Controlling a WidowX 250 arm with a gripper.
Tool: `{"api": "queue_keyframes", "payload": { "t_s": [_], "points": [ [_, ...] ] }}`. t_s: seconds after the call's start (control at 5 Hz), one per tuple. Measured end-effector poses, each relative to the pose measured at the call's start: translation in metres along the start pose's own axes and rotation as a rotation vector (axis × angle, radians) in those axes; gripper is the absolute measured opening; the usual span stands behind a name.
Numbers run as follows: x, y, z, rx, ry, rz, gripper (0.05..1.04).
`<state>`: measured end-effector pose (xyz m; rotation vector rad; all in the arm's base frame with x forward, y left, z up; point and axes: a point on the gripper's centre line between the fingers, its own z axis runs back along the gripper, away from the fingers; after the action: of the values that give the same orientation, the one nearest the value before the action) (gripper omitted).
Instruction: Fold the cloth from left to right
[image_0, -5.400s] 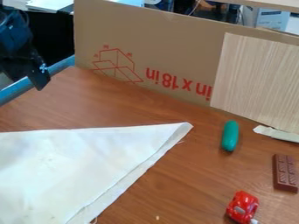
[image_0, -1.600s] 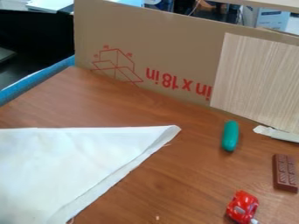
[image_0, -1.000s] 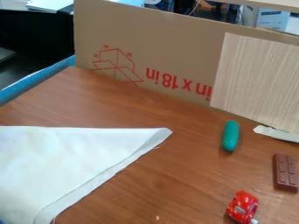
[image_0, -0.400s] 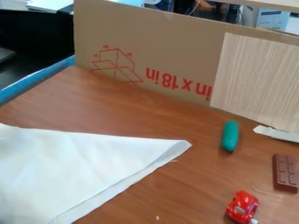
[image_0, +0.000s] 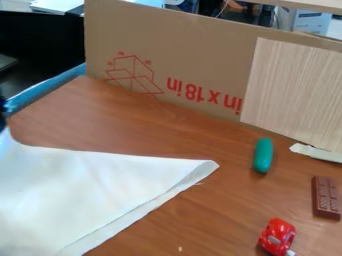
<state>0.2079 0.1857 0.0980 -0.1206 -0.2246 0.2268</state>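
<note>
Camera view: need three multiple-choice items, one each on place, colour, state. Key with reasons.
1. In the picture, where is the red plastic toy relative to the brown segmented bar?
A) On top of it
B) To its left
C) To its right

2. What colour is the smooth capsule-shaped object?
A) Green
B) Yellow
C) Purple

3. How is the white fabric cloth arranged?
A) Rolled into a tube
B) Bunched into a ball
C) Spread out, with a pointed corner toward the right

Key:
1. B: bare tabletop separates the toy from the bar on its right.
2. A: its whole visible surface is green.
3. C: its broad surface narrows to a point at the right.
</note>
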Motion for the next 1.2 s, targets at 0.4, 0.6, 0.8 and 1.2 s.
{"api": "queue_keyframes", "payload": {
  "t_s": [0.4,0.6,0.8,1.2],
  "points": [
    [0.006,-0.082,0.003,-0.029,0.062,-0.009,0.051],
    [0.007,-0.107,0.001,-0.037,0.098,0.03,0.051],
    [0.014,-0.139,0.003,-0.061,0.126,0.025,0.051],
    [0.033,-0.172,-0.001,-0.094,0.151,0.062,0.051]
  ]
}}
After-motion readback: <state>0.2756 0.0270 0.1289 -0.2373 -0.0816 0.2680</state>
